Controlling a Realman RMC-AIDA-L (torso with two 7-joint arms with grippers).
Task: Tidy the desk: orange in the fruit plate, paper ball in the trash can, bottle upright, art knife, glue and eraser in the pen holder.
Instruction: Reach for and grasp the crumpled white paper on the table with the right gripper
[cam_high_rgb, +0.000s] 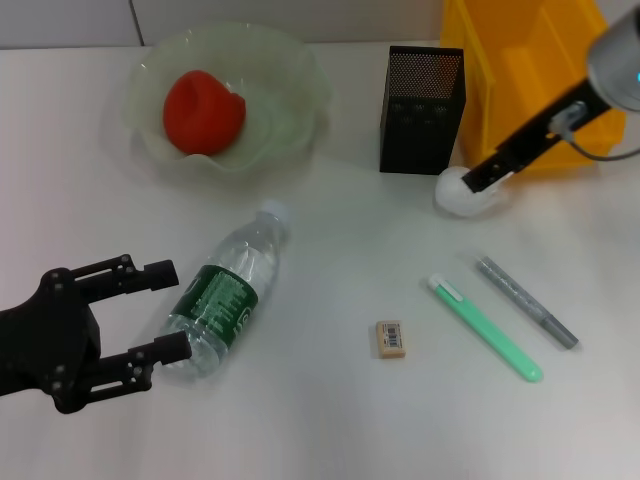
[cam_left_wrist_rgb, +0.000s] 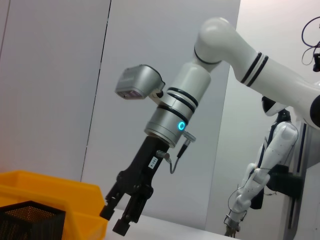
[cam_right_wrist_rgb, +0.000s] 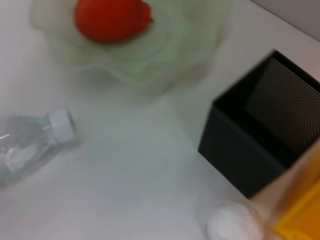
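White desk top is filling the scene, with a plain pale wall behind it. At about eleven o'clock the orange (cam_high_rgb: 203, 111) is sitting in the fruit plate (cam_high_rgb: 300, 95), so that part looks done. The pen holder (cam_high_rgb: 421, 97) is standing at about one o'clock, and the trash can (cam_high_rgb: 520, 60) is just beyond it toward two.

The right gripper (cam_high_rgb: 487, 175) is reaching down at a slant from the two o'clock corner, its tip above the paper ball (cam_high_rgb: 465, 193), which is lying just in front of the trash can and beside the pen holder. Its fingers are open and clear of the paper. That ball should be very light and soft, crushing easily, so I would pinch it across its middle without much force.

The bottle (cam_high_rgb: 225, 295) is lying on its side left of centre, cap pointing toward one o'clock. It looks light, smooth and likely to roll, best gripped around the labelled body. The left gripper (cam_high_rgb: 165, 312) is sitting level at eight o'clock with its fingers spread apart, held above the desk beside the bottle's base.

The eraser (cam_high_rgb: 391, 338), a green art knife (cam_high_rgb: 485, 327) and a grey glue stick (cam_high_rgb: 525, 301) are lying loose toward five o'clock.
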